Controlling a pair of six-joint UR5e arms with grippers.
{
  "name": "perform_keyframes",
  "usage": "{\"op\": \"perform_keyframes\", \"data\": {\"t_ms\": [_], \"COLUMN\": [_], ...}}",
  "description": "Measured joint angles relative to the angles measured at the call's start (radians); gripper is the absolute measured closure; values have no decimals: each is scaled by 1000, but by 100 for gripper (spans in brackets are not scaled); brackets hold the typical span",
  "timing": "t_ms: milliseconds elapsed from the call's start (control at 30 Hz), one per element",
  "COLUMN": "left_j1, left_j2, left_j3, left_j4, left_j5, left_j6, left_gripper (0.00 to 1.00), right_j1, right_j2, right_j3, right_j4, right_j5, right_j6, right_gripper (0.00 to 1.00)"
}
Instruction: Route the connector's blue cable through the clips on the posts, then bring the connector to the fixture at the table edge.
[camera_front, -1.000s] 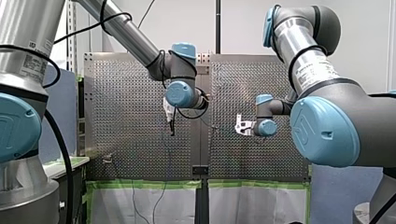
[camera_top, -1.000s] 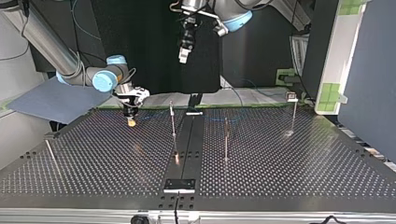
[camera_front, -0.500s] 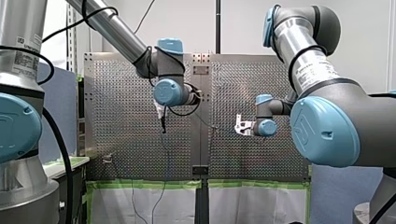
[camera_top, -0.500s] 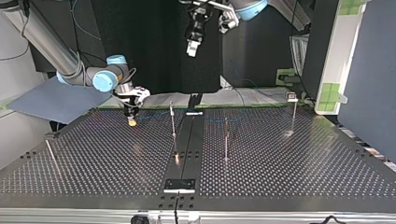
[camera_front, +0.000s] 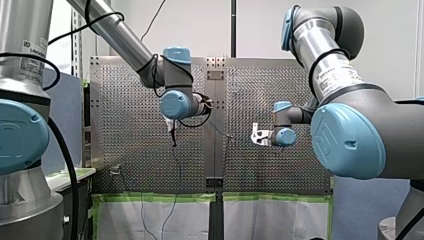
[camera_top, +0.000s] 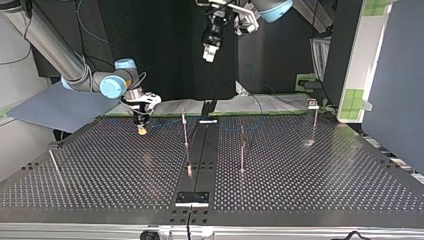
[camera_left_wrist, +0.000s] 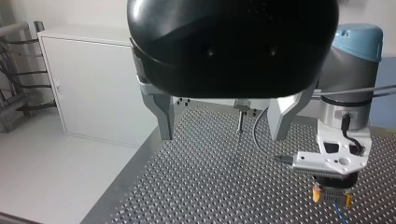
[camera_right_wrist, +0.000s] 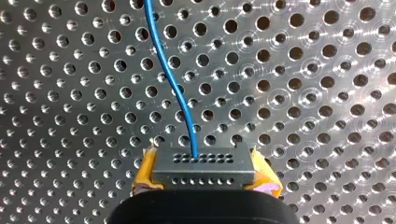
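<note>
Obs: connector (camera_right_wrist: 203, 163) clamped in right gripper (camera_right_wrist: 204, 176), low over table (camera_top: 300, 175), far left in top view; blue cable (camera_right_wrist: 173, 79) looks thin, limp, light; left gripper (camera_left_wrist: 223, 135), spread and empty, should pinch it just behind connector

The perforated table (camera_top: 310, 185) spread dark and wide in the top view; a smooth strip (camera_top: 201, 150) ran down its middle from far edge to near edge; a black plate (camera_top: 192, 198) lay at the strip's near end; a small pale bar (camera_top: 208, 120) lay across its far end; one thin post (camera_top: 185, 131) stood upright just left of the strip, a second post (camera_top: 242, 152) just right of it, a third post (camera_top: 314, 125) well apart at the right; a slanted rod (camera_top: 54, 165) stood near the left edge; a blue cable (camera_top: 227, 127) showed faintly along the far part.
</note>
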Motion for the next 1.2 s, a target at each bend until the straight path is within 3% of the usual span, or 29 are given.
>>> {"op": "perform_keyframes", "data": {"t_ms": [200,467,733,967,1200], "left_j1": [46,113,180,240,287], "left_j2": [11,71,125,83,26], "left_j3": [-42,-108,-176,-216,-213], "left_j4": [34,99,111,120,164], "left_j5": [43,109,176,193,197], "left_j6": [-37,-72,-69,-35,-49], "left_gripper": [0,0,0,0,0], "right_j1": [0,5,9,12,12], "right_j2": [0,0,0,0,0], "right_j3": [0,0,0,0,0], "right_j4": [2,1,2,2,-2], "right_j5": [0,1,1,1,1], "right_j6": [0,-3,-4,-5,-5], "right_gripper": [100,100,100,100,100]}}
